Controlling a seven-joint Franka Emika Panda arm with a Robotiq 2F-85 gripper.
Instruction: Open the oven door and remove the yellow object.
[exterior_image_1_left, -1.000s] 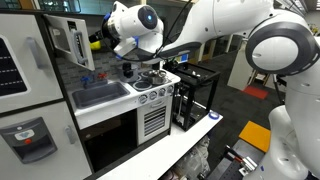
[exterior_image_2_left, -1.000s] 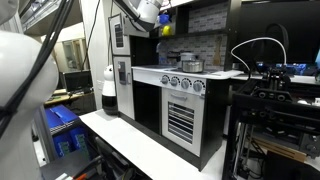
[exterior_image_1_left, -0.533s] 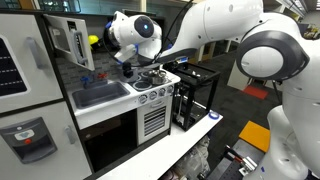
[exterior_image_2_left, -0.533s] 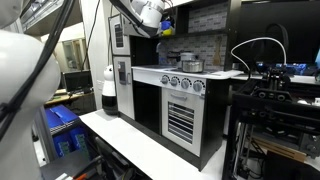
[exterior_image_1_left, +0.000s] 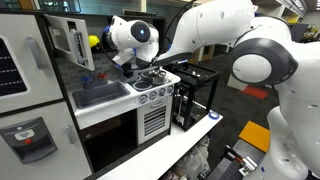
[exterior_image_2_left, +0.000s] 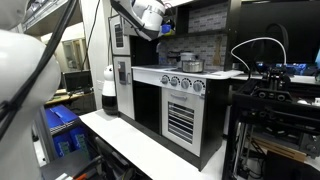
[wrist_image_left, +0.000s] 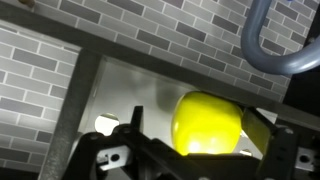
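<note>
The white arm (exterior_image_1_left: 215, 25) reaches past the oven door (exterior_image_1_left: 65, 42), which stands swung open. The claw (wrist_image_left: 198, 128) is spread wide, its fingers flanking the yellow object (wrist_image_left: 207, 120) inside the white cavity (wrist_image_left: 120, 95).

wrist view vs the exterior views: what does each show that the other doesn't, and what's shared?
Wrist view only: the end effector up close, its fingers open with the yellow object between them; whether they touch it cannot be told. Exterior views only: the oven door standing open, the toy sink, the stove knobs and the white arm. Shared: the yellow object, seen small in an exterior view beside the open door.
</note>
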